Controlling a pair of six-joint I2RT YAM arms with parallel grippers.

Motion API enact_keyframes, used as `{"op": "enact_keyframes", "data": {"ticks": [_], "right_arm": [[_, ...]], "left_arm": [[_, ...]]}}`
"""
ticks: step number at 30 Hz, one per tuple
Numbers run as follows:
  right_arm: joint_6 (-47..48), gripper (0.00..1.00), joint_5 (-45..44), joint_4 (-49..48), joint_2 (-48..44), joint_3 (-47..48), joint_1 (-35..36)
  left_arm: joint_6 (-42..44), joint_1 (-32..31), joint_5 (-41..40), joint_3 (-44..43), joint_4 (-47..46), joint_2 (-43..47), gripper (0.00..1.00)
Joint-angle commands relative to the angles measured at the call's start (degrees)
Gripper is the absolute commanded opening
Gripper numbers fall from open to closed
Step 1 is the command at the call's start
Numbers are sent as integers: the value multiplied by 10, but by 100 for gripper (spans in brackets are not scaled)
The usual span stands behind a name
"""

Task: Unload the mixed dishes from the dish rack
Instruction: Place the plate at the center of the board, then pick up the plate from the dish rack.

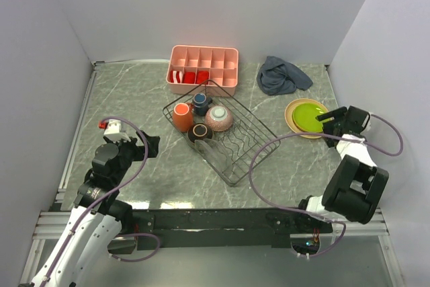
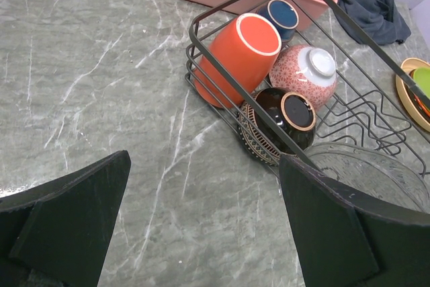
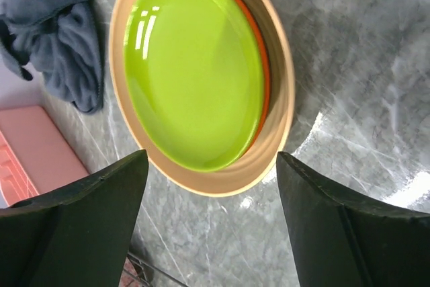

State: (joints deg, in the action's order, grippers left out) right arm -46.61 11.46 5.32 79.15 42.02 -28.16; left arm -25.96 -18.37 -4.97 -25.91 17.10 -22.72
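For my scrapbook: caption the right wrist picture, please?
Open right gripper over lime green plate, stacked on orange-red plate and tan plate.

Bright even overhead light, soft shadows, white glare on lime green plate (image 3: 195,72) and table (image 3: 376,99)

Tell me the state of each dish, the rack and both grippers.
plates: stacked on table, outside dish rack
orange mug: in rack, tilted
dark-blue cup: in rack
pinkish bowl: in rack, base up
dark-brown bowl: in rack, base up
left gripper: open, empty
right gripper: open over plates
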Motion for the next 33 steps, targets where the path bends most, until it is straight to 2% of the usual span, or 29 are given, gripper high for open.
{"op": "enact_keyframes", "data": {"ticks": [1,6,15,21,25,33], "right_arm": [[51,88,-30,24,-58,33,40],[114,92,-57,50,-128,46,124],[261,92,-108,126,-241,79,361],[276,91,-87,161,-267,73,495],[263,89,-37,159,-261,69,548],[238,86,-21,147,-202,84,651]], "left_arm": [[6,-2,7,-26,-13,1,99],[7,-2,15,-25,-16,-2,100],[6,-2,18,-25,-21,-7,99],[10,-2,12,-28,-21,-5,99],[19,-2,0,-33,-27,2,99],[39,-3,-32,-28,-35,33,99]]}}
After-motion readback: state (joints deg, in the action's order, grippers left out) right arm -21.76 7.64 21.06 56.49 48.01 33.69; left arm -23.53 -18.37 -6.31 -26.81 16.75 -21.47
